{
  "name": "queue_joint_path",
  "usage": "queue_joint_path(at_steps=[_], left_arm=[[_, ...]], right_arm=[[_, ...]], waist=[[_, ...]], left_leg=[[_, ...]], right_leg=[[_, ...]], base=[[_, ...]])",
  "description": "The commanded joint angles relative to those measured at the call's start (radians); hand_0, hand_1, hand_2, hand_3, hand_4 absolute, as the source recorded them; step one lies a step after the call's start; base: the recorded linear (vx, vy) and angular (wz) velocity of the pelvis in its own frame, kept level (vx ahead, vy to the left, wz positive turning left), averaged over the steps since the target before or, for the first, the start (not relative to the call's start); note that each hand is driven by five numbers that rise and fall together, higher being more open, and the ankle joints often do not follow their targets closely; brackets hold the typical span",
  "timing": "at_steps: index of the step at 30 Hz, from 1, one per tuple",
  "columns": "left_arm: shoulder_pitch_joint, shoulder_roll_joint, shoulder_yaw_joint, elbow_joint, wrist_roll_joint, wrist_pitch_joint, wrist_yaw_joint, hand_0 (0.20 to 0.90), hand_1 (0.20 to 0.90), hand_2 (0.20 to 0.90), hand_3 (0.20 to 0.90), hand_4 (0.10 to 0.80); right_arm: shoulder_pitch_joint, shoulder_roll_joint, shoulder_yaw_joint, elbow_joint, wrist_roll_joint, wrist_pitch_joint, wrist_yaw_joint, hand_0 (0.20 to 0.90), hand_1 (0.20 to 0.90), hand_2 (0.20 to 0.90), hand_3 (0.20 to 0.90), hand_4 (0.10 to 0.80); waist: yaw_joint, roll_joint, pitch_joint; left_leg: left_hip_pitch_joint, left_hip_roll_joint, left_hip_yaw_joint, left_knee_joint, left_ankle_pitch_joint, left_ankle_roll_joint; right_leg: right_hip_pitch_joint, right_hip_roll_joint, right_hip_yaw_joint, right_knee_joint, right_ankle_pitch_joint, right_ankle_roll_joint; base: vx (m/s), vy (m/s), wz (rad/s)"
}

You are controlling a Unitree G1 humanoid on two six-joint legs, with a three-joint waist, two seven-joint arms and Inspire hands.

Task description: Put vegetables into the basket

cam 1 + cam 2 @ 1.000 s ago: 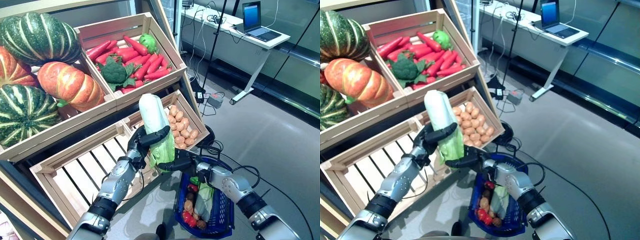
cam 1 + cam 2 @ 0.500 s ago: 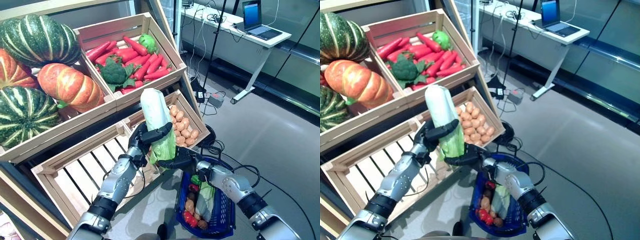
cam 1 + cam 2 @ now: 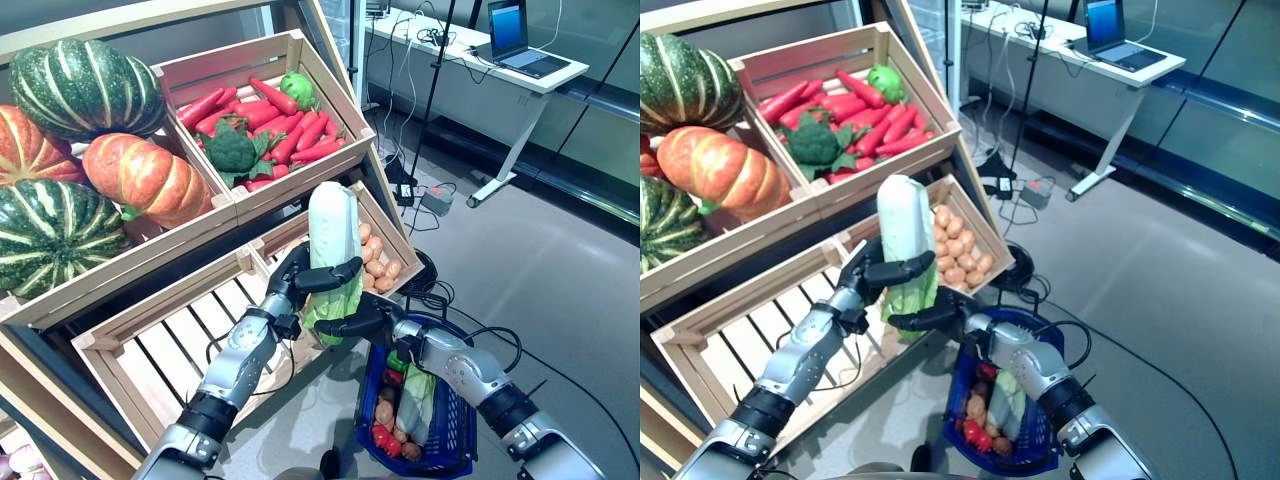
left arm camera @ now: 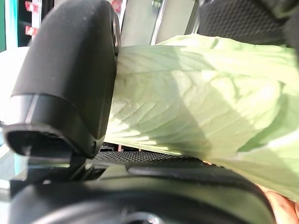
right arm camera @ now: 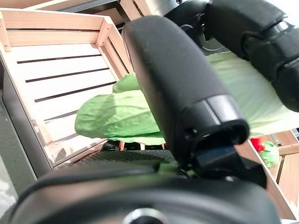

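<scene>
Blue basket (image 3: 445, 440) already part-loaded; napa cabbage (image 3: 331, 255) upright, clamped by left hand (image 3: 300, 285) and cupped by open right hand (image 3: 362, 322), just at the basket's 10 o'clock. Left: hold it until right hand closes on it, then let go.

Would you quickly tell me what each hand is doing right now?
Left hand: shut on the cabbage.
Right hand: open at the cabbage's leafy end.
</scene>
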Motion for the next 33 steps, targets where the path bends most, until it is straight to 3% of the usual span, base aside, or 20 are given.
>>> queue_joint_path(at_steps=[1,6,7,8,31,32,33], left_arm=[[-0.09,-0.06,-0.062,0.039,-0.019,-0.05,-0.063,0.3,0.3,0.3,0.3,0.4],[-0.076,-0.079,-0.072,0.062,-0.033,-0.049,-0.075,0.3,0.3,0.3,0.3,0.4],[-0.073,-0.083,-0.073,0.066,-0.035,-0.05,-0.074,0.3,0.3,0.3,0.3,0.4],[-0.071,-0.086,-0.073,0.069,-0.038,-0.05,-0.074,0.3,0.3,0.3,0.3,0.4],[-0.083,-0.114,-0.046,0.073,-0.078,-0.102,0.011,0.3,0.3,0.3,0.3,0.4],[-0.085,-0.114,-0.041,0.065,-0.071,-0.101,0.029,0.333,0.333,0.333,0.333,0.422],[-0.083,-0.113,-0.038,0.063,-0.074,-0.106,0.035,0.9,0.9,0.9,0.9,0.8]], right_arm=[[-0.16,0.12,-0.046,-0.194,0.185,-0.207,0.088,0.9,0.9,0.9,0.9,0.8],[-0.182,0.144,-0.066,-0.211,0.203,-0.252,0.091,0.9,0.9,0.9,0.9,0.8],[-0.188,0.148,-0.071,-0.214,0.204,-0.26,0.088,0.676,0.676,0.676,0.676,0.651],[-0.195,0.151,-0.077,-0.214,0.205,-0.269,0.082,0.3,0.3,0.3,0.3,0.4],[-0.198,0.138,-0.109,-0.189,0.196,-0.255,0.029,0.3,0.3,0.3,0.3,0.4],[-0.194,0.138,-0.109,-0.19,0.194,-0.251,0.029,0.3,0.3,0.3,0.3,0.4],[-0.193,0.137,-0.107,-0.187,0.19,-0.253,0.029,0.3,0.3,0.3,0.3,0.4]], waist=[[0.0,0.008,-0.094],[0.003,0.008,-0.094],[0.004,0.009,-0.095],[0.004,0.009,-0.096],[-0.009,0.01,-0.094],[-0.009,0.009,-0.095],[-0.008,0.009,-0.094]], left_leg=[[0.042,0.002,-0.06,-0.008,-0.095,-0.016],[0.043,0.002,-0.061,-0.008,-0.097,-0.018],[0.044,0.002,-0.061,-0.008,-0.097,-0.018],[0.043,0.002,-0.061,-0.008,-0.097,-0.018],[0.048,0.004,-0.057,-0.008,-0.098,-0.021],[0.048,0.004,-0.058,-0.008,-0.098,-0.021],[0.048,0.005,-0.059,-0.008,-0.098,-0.021]], right_leg=[[-0.055,0.015,0.004,0.032,0.057,-0.074],[-0.053,0.014,0.002,0.033,0.056,-0.074],[-0.053,0.014,0.001,0.032,0.056,-0.074],[-0.053,0.013,0.001,0.032,0.056,-0.074],[-0.045,0.014,0.005,0.02,0.062,-0.076],[-0.044,0.015,0.006,0.019,0.062,-0.076],[-0.044,0.015,0.006,0.017,0.063,-0.076]], base=[[0.0,0.0,0.0],[0.0,0.0,0.0],[0.0,0.0,0.0],[0.0,0.0,0.0],[0.0,0.0,0.0],[0.0,0.0,0.0],[0.0,0.0,0.0]])
